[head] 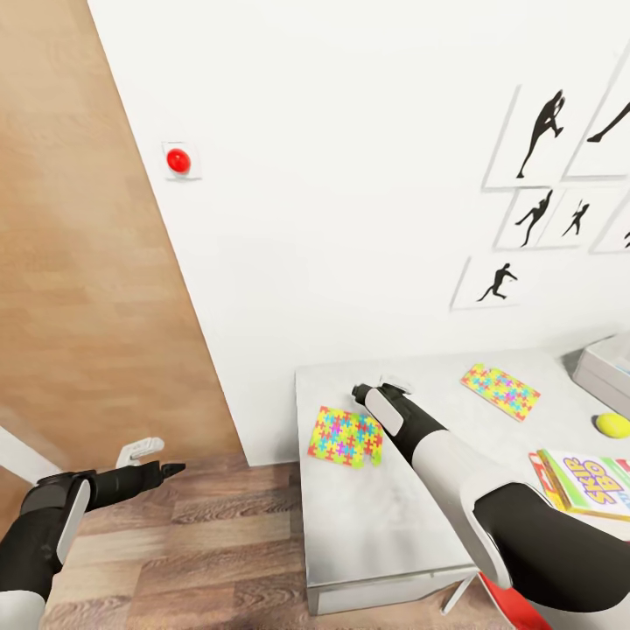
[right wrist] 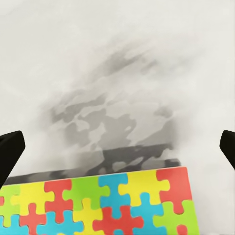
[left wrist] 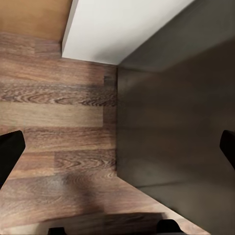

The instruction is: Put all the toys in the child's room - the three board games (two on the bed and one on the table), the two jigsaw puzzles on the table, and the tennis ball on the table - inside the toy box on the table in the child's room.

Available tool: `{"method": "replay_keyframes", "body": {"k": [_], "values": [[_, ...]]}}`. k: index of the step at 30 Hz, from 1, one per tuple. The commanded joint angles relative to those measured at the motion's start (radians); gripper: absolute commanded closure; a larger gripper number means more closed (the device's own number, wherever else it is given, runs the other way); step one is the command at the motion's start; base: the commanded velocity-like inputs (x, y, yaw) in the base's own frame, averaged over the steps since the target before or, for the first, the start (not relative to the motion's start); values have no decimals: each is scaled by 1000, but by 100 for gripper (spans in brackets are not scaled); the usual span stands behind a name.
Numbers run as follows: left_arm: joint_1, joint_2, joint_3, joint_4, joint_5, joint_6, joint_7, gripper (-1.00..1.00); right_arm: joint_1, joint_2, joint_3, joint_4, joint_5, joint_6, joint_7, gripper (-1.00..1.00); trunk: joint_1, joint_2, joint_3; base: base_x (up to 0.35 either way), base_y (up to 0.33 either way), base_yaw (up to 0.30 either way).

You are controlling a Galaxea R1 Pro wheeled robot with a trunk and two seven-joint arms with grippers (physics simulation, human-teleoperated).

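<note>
Two jigsaw puzzles lie flat on the pale table (head: 376,516): one near its left edge (head: 346,436), the other further back (head: 500,390). My right gripper (head: 372,391) hovers just behind the near puzzle. In the right wrist view this puzzle (right wrist: 98,205) lies just short of the open gripper (right wrist: 117,149), and nothing is between the fingers. The tennis ball (head: 612,425) rests at the right edge, in front of the grey toy box (head: 605,367). The Skip-Bo board game (head: 591,481) lies near the ball. My left gripper (head: 166,470) hangs open over the floor (left wrist: 58,122).
A white wall with black sports pictures (head: 534,131) and a red button (head: 178,160) rises behind the table. A wooden panel (head: 79,262) stands at the left. The table's dark side (left wrist: 171,132) is close beside my left gripper. Something red (head: 512,604) shows below the table's front edge.
</note>
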Motion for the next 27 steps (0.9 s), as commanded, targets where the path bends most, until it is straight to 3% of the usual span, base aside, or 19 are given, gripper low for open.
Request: {"method": "replay_keyframes", "body": {"k": [1, 27], "values": [[-1, 0, 2, -1, 2, 8, -3, -100, -1, -1, 8, -2, -5, 6, -7, -100, 1, -2, -4, 0, 0, 0], [-1, 0, 2, -1, 2, 8, -3, -100, -1, 2, 8, -2, -5, 3, -7, -100, 1, -2, -46, 0, 0, 0]]}}
